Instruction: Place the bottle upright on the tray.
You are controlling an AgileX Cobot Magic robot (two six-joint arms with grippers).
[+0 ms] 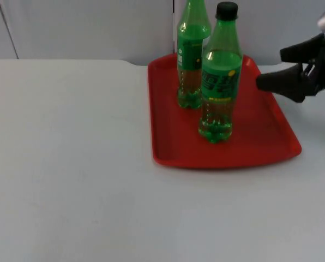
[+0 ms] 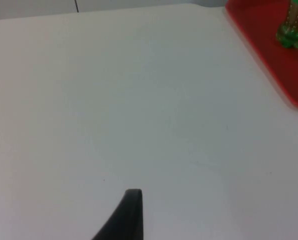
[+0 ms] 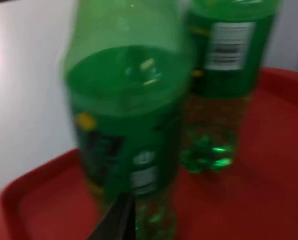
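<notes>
On the tray: two green bottles stand upright on the red tray (image 1: 271,131), which lies on the white table (image 1: 70,164) right of centre.
Near bottle: the bottle with the black cap (image 1: 220,76) stands toward the tray's middle, its long axis vertical, base down, apart from the other.
Far bottle: the second green bottle (image 1: 191,60) stands just behind and left of it, near the tray's far rim.
Right gripper: the right gripper (image 1: 285,68) hangs over the tray's right edge, to the right of the capped bottle and clear of it, its two fingers spread wide and empty.
Bearing: the capped bottle lies to the left of those fingers; the right arm is by far the nearer one.
Left gripper: the left gripper (image 2: 131,215) waits over bare table left of the tray; I cannot tell how it is set.
Task state: by my reading the bottle is already placed.
Writing: green labels with a yellow spot and a barcode; no word is legible.
</notes>
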